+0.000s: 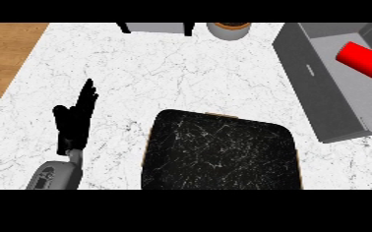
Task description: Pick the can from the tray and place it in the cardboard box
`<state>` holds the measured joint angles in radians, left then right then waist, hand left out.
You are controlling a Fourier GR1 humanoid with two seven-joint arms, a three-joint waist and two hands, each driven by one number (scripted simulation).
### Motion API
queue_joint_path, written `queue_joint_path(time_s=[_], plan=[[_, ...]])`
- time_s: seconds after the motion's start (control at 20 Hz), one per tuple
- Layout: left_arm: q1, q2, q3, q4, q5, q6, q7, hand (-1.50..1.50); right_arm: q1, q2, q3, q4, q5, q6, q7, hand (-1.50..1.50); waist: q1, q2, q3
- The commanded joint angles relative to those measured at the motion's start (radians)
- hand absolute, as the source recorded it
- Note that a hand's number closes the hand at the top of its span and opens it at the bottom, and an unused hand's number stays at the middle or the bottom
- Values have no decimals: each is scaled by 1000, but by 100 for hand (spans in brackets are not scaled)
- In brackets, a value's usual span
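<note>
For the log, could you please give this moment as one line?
can: in box | tray: bare | left hand: open | right hand: not in view

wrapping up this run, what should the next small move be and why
Probably none, beyond holding clear. The can already lies inside the box, and the tray holds nothing. The left hand rests open at the left, and the right hand is out of view, so nothing seems left to carry.
</note>
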<state>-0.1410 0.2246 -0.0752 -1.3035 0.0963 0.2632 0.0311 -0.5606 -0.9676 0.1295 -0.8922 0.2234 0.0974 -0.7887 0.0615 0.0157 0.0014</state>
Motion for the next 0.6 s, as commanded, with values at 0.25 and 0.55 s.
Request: queue_joint_path(time_s=[0.25, 0.55], plan=[[28, 2, 8, -11, -1, -15, -11, 0, -243, 130, 30, 425, 96, 115, -37, -150, 10, 2, 2], [-12, -14, 9, 17, -6, -13, -14, 0, -289, 204, -24, 565, 45, 211, -190, -150, 6, 10, 3]])
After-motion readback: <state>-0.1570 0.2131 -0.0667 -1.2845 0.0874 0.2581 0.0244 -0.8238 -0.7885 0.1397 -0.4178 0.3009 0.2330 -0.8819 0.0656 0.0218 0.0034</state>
